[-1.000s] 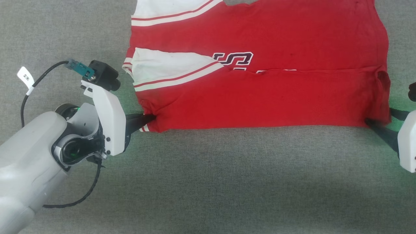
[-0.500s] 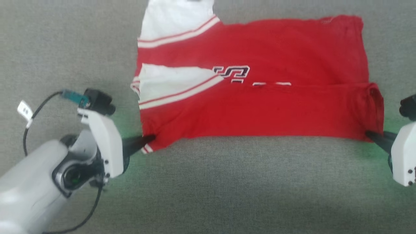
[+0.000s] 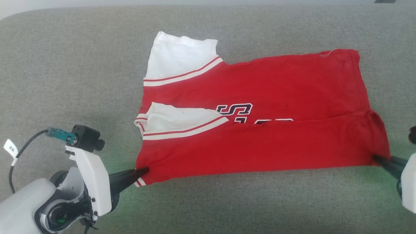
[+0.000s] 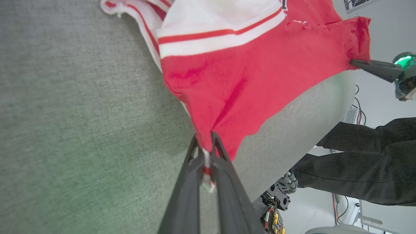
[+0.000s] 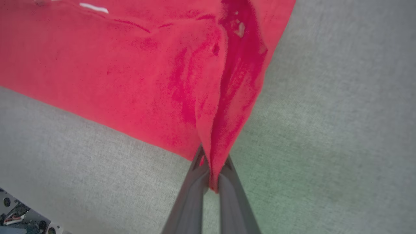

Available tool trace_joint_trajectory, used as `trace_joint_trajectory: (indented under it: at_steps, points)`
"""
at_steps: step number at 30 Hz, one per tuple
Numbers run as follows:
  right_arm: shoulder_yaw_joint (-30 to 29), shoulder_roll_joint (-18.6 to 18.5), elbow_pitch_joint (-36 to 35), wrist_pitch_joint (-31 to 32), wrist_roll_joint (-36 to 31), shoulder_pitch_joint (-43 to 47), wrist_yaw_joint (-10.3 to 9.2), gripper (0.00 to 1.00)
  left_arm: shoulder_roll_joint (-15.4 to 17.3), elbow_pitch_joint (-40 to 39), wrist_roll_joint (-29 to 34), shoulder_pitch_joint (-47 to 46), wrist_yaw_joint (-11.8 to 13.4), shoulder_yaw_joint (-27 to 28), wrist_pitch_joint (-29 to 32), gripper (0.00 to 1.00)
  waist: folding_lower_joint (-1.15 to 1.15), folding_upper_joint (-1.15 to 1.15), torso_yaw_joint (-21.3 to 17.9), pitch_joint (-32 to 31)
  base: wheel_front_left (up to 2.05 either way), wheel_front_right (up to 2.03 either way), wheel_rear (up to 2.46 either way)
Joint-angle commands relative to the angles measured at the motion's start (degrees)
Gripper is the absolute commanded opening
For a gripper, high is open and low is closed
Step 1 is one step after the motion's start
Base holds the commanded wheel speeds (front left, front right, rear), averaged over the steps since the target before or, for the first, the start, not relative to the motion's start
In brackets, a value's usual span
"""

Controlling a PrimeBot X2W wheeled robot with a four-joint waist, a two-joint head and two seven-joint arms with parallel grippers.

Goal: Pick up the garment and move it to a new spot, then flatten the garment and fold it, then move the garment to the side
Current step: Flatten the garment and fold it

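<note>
The grey fabric-covered desk (image 3: 65, 81) carries the garment (image 3: 276, 81), which lies spread across the middle of the desk, white sleeves toward the left, its near red half folded over onto the rest. The left pincer (image 3: 144, 170) is closed on the near left corner, and the right pincer (image 3: 377, 158) is closed on the near right corner. The head view gives the full layout, including dark lettering (image 3: 234, 109) partly covered by the fold. The left wrist view adds a person's dark-trousered legs (image 4: 357, 162) beyond the desk edge and the striped trim (image 4: 205, 162) clamped between the fingers. The right wrist view adds a bunched red fold drawn into its closed fingers.
</note>
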Motion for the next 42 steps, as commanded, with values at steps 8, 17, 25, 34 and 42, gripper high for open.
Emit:
trace_joint_trajectory:
  at_steps: [8, 17, 25, 34, 42]
  points:
    - [-5.1, 1.8, -1.5, -8.4, -5.7, -0.4, -0.11, 1.00, 0.8, -0.9, 2.0, 1.2, 1.8, 1.5, -4.1, 1.00, 0.00, 0.00, -0.6, 0.0, 0.00, 0.00, 0.00]
    - [-9.0, 9.8, -2.3, -29.0, -15.0, -4.2, -0.10, 1.00, -1.0, 5.0, 9.9, -2.2, 4.5, 7.1, -19.7, 1.00, 0.00, 0.00, -2.9, -0.6, 0.00, 0.00, 0.00]
    - [-12.6, 22.0, -2.3, -41.3, -19.7, -5.1, -0.10, 1.00, -6.2, 18.9, 15.1, -11.9, 4.8, 8.6, -24.7, 1.00, 0.00, 0.00, -8.3, -0.7, 0.00, 0.00, 0.00]
    - [-13.1, 27.5, -4.1, -42.9, -20.5, -4.5, -0.10, 1.00, -9.1, 36.6, 18.6, -27.3, 2.5, 7.1, -16.9, 1.00, 0.00, 0.00, -16.3, 3.2, 0.00, 0.00, 0.00]
    - [-12.4, 28.1, -3.3, -43.2, -19.7, -5.2, -0.10, 1.00, -10.1, 48.2, 19.6, -36.6, -0.7, 1.0, 4.9, 1.00, 0.00, 0.00, -20.1, 5.3, 0.00, 0.00, 0.00]
